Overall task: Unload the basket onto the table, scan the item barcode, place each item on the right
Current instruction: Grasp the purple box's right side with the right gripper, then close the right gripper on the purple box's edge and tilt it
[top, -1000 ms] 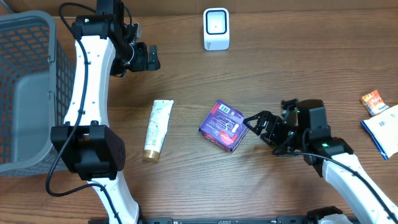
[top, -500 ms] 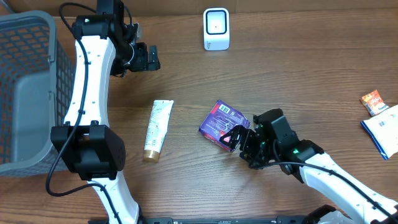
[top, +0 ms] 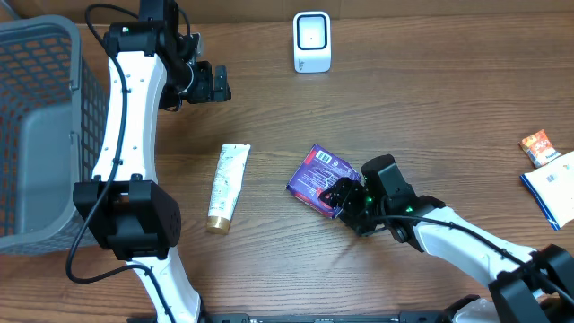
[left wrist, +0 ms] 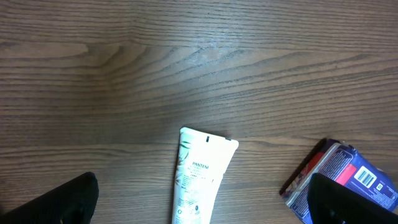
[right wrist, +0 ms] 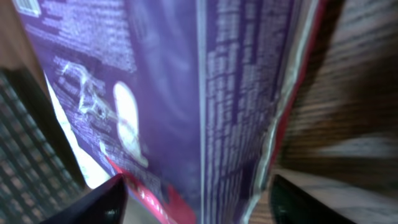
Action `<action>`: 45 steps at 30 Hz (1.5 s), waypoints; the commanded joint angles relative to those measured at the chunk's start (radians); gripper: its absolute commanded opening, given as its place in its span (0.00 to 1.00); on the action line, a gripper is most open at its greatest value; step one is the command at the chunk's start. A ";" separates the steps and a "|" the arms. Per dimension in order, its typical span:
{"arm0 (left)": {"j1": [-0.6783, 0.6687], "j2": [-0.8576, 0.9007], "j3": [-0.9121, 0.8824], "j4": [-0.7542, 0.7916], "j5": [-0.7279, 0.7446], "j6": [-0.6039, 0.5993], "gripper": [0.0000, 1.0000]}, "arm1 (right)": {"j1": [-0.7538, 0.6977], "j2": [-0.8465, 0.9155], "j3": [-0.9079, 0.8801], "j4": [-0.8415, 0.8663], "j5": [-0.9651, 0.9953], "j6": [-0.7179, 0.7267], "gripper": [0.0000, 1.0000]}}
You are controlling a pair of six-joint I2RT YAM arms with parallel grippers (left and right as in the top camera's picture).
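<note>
The purple packet (top: 316,178) is lying flat on the table (top: 430,99), right of centre. It is sitting diagonally, with one corner pointing to the far side. From above it is looking almost square, so its long axis is hard to pick. Its white barcode label is facing up near the far-right edge.

The right gripper (top: 343,199) is sitting at the packet's near-right corner and hiding that corner from above. In the right wrist view its fingers (right wrist: 102,200) are showing on both sides of the packet. Whether they are squeezing it cannot be told, and the print is too blurred to read.

The left gripper (top: 213,83) is hovering far left with its fingers (left wrist: 59,200) spread wide. A white tube (top: 229,187) is lying left of the packet, its cap end cut off in the left wrist view.
</note>
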 commanded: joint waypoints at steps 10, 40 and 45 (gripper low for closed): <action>0.004 -0.016 0.014 0.001 -0.002 0.023 1.00 | -0.015 0.002 0.019 0.023 -0.036 -0.415 0.08; 0.004 -0.016 0.014 0.001 -0.002 0.023 1.00 | -0.314 0.001 0.123 -0.342 -0.268 -0.473 1.00; 0.004 -0.016 0.014 0.001 -0.002 0.023 1.00 | -0.314 0.001 -0.048 -0.067 -0.341 -0.249 1.00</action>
